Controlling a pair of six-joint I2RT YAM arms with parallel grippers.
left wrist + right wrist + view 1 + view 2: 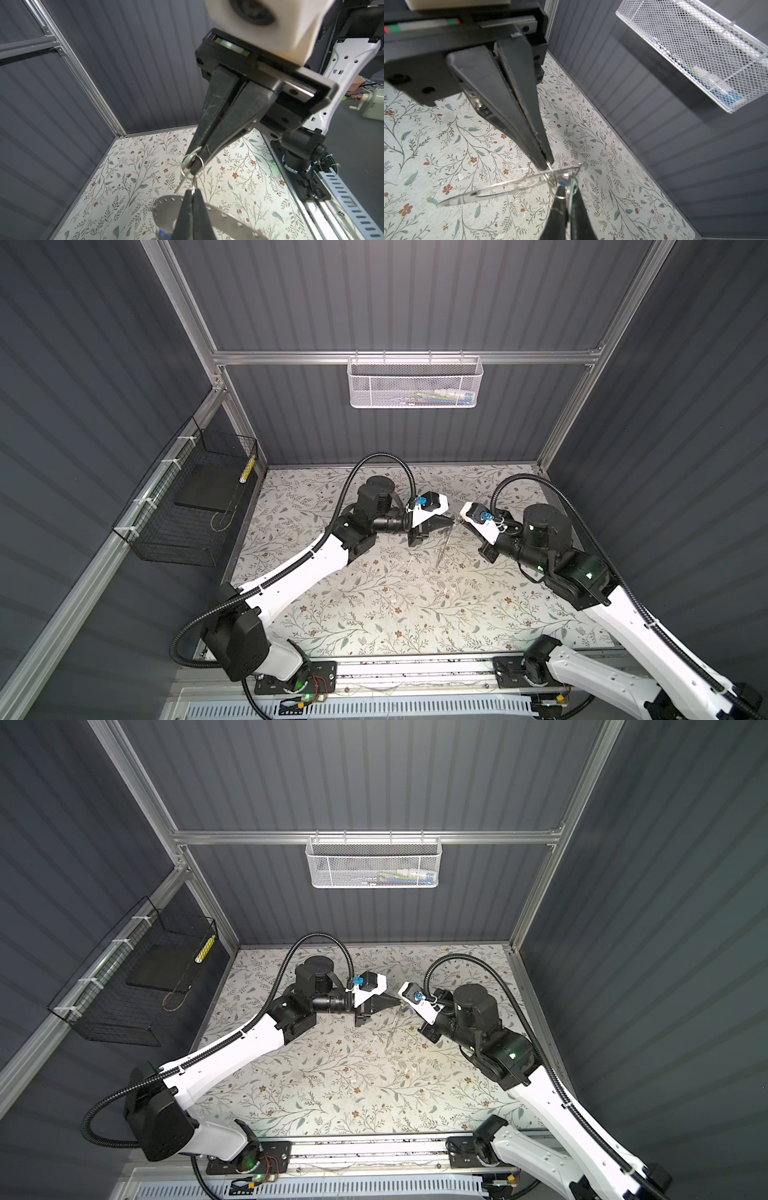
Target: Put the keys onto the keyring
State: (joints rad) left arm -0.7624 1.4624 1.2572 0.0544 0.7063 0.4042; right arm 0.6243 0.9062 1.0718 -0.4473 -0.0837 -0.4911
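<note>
Gripping the keyring [165, 212], left tool [547, 162] lets it hang edgewise tableward; right tool [196, 162] pinches whitish key [186, 159].

The keyring [164, 216] is grey, the table [374, 614] floral

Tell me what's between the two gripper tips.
No bare gap: the left wrist view shows small wire loops, pinched by the left gripper at the keyring rim, meeting the whitish-headed key in the right gripper.
</note>
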